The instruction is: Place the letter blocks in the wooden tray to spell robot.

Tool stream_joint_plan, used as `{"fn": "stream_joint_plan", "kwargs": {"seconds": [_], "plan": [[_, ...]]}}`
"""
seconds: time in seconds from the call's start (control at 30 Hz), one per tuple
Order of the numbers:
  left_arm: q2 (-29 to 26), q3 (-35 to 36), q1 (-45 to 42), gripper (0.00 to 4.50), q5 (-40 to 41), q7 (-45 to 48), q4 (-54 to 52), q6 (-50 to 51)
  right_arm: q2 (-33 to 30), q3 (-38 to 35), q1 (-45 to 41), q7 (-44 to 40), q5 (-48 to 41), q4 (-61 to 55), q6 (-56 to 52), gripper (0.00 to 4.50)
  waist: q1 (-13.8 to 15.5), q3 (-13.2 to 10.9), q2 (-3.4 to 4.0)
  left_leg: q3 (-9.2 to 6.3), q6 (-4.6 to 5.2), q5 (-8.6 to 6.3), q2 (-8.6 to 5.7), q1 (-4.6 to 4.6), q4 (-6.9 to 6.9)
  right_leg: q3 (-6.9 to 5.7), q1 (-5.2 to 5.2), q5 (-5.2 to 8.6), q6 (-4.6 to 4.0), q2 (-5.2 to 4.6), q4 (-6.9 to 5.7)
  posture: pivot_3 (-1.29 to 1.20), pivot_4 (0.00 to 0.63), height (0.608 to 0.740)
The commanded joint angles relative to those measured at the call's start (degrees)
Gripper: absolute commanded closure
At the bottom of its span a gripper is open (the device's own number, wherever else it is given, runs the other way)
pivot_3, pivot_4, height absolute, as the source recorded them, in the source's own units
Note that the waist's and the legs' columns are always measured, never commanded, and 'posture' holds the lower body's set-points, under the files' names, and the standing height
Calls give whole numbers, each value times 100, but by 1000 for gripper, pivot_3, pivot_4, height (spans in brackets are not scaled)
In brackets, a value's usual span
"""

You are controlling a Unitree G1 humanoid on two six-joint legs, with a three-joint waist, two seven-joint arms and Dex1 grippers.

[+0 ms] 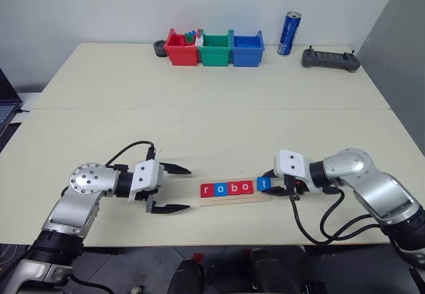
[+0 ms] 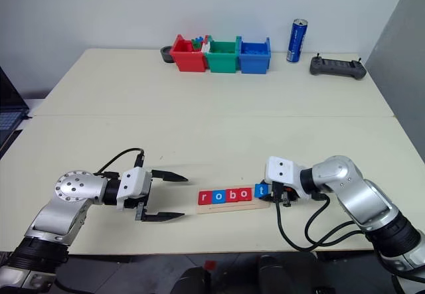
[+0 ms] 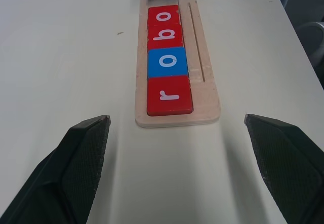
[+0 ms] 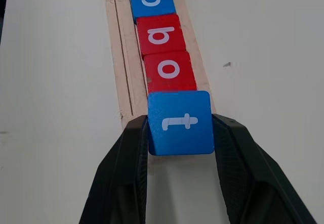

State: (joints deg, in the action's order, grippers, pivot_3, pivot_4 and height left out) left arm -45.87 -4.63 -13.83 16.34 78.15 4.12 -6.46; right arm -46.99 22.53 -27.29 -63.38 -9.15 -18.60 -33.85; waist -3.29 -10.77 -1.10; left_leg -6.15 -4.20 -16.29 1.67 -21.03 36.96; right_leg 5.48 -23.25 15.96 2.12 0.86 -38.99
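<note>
The left tool (image 1: pixel 174 189) hovered a little above the worktop (image 1: pixel 212 115) with its fingers wide apart and nothing in them, just beside the near end of the wooden tray (image 1: pixel 234 198). In the tray lay four letter blocks (image 1: pixel 228 188) spelling r, o, b, o. At the tray's far end the right tool (image 4: pixel 179 133) pinched the blue t block (image 4: pixel 180 122) by its two sides. This looked like the last step. Next, the t likely needed setting down flat against the last o, then letting go.
</note>
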Motion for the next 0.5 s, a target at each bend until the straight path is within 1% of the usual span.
{"fn": "stream_joint_plan", "kwargs": {"seconds": [0.03, 0.17, 0.5], "plan": [[-1, 81, 23, 0, -18, -28, -9, -185, 62, 80, -206, -104, 106, 35, 59, 3052, 0, 0, 0, 0, 0, 0, 0, 0, 0, 0, 0, 0, 0, 0, 0, 0, 150, 740], [9, 78, 52, 0, -36, -83, -39, -211, 204, 180, -360, -129, 220, 222, 68, 3052, 0, 0, 0, -1, 0, 0, 0, 1, 0, -1, 0, -1, -1, 0, 0, 0, 150, 740], [-40, 118, 143, 0, 4, -228, -347, -22, 241, 315, -435, -280, 425, 361, 158, 3052, 0, 0, 0, -3, 0, 0, 0, 0, 0, -3, 0, -1, -1, 0, -1, 0, 150, 740]]}}
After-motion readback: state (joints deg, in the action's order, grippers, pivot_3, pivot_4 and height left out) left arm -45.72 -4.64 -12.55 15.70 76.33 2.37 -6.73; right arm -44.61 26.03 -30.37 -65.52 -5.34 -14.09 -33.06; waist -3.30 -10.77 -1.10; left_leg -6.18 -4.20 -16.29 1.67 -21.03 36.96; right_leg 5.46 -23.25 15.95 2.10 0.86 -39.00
